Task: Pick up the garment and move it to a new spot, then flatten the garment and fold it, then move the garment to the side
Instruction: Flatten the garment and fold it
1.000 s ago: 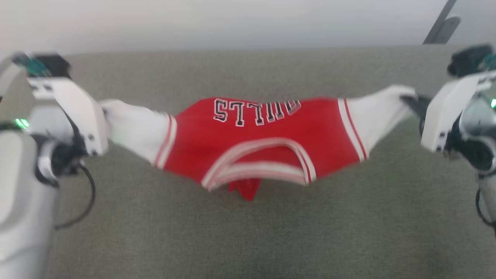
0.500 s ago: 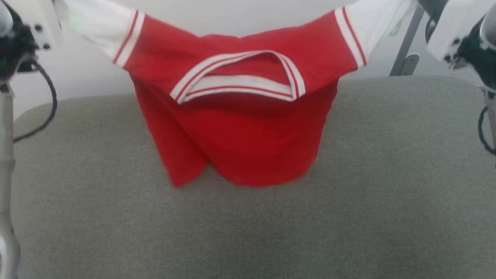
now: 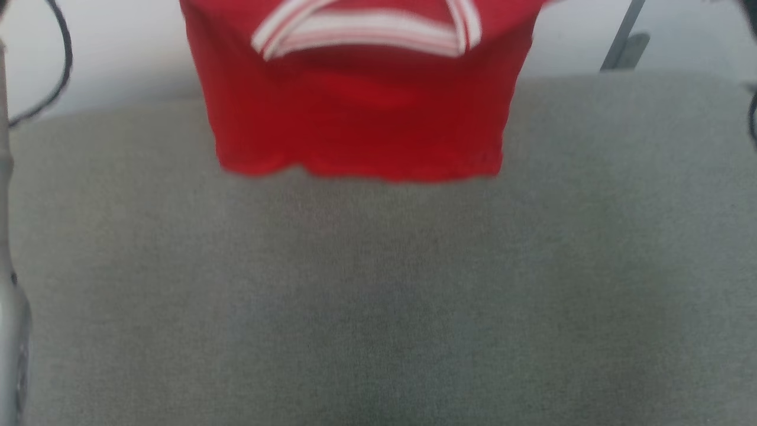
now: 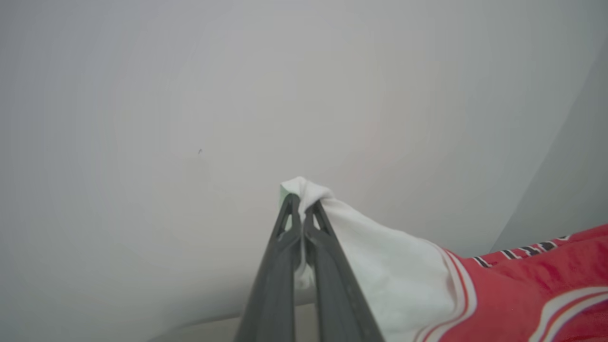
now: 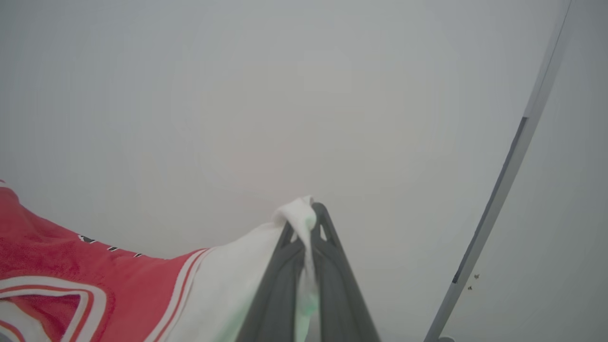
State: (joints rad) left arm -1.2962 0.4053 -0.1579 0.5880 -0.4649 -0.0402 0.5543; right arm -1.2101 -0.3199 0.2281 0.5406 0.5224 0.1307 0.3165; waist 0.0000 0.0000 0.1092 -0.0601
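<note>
- Item: the garment, a red jersey shirt with white short sleeves and white-striped trim. We record it lifted off the grey cloth-covered tabletop and hanging over the tabletop's far part.
- Orientation: the collar opening is uppermost and the hem lowest. The hem runs level, parallel with the tabletop's far edge. We cannot tell whether it brushes the tabletop.
- Long axis: sleeve to sleeve, stretched left to right across the tabletop's width. The red body drops from that line toward the tabletop.
- Marking: a strip of black, white-edged lettering shows on the face turned away from the tabletop's near edge.
- The left end effector is clenched on the bunched end of the left white sleeve, with cloth poking past its tips. It is held high over the tabletop's left side, fingers aimed at the pale wall beyond the tabletop.
- The right end effector is likewise clamped on the right sleeve's end, high over the tabletop's right side.
- The left arm is a pale, blurred segment along the tabletop's left edge. A dark cable loops above the tabletop's far left corner.
- A slanted grey bar stands beyond the tabletop's far right corner.
</note>
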